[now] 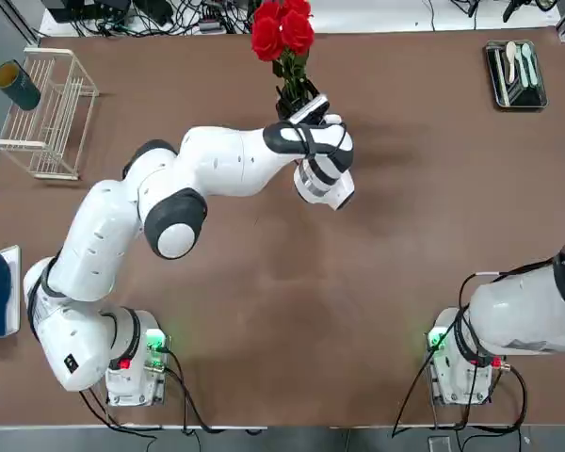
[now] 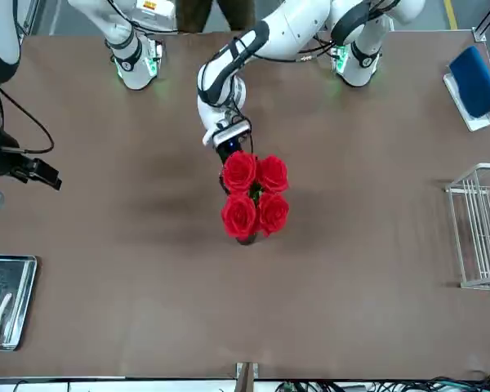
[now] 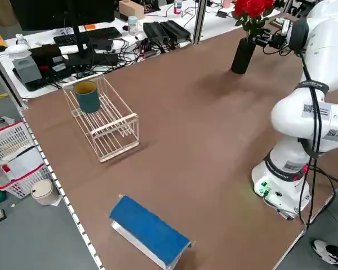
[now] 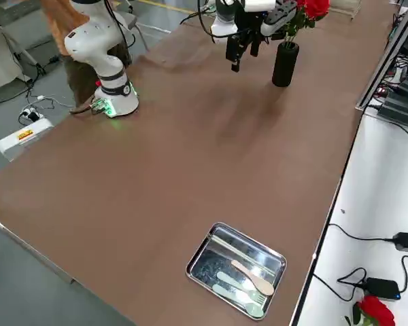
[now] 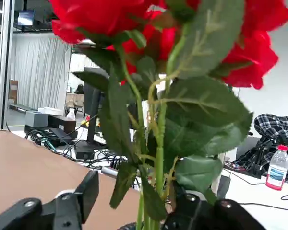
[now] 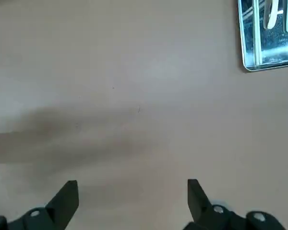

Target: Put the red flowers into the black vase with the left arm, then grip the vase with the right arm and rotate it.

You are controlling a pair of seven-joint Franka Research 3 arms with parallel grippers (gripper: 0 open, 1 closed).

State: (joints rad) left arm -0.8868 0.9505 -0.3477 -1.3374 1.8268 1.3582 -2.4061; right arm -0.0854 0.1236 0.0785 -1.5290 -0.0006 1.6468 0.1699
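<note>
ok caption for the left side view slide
Red flowers standing in the black vase, the left hand beside the stems.

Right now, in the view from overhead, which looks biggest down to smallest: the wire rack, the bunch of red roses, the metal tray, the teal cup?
1. Wire rack
2. Red roses and metal tray: look alike, and the roses stand nearer the camera, so unranked
3. Teal cup

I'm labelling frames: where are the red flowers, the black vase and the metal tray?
red flowers [image 2: 255,196], front view, middle of the blooms
black vase [image 3: 243,56], left side view, its side wall
metal tray [image 4: 202,257], right side view, its rim
</note>
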